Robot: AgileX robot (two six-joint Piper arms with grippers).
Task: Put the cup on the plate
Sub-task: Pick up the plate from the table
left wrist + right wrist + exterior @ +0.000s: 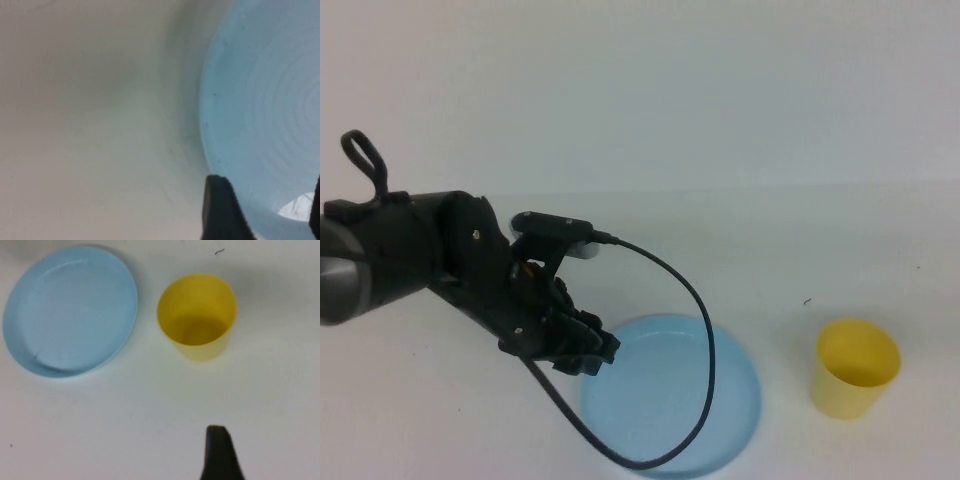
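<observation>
My left gripper [588,350] low over plate [720,400] left rim, fingers parted, holding nothing. Right gripper [220,455] out of high view; one finger visible, can't tell its opening. Cup [856,368] upright on table [770,240], just right of plate, not touching.

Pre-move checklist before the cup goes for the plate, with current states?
1. Cup upright, mouth up, empty: ok.
2. Cup stands apart from the plate, to the robot's right of it: ok.
3. Plate bare, nothing lying in it: ok.
4. Left gripper away from the plate: not ok; it sits at the plate's left rim, its cable arcing over the plate.
5. Right gripper near the cup: cannot tell; only one finger shows in the right wrist view, cup ahead of it, absent from the high view.
6. Cup gripped: not ok, nothing touches it.
</observation>
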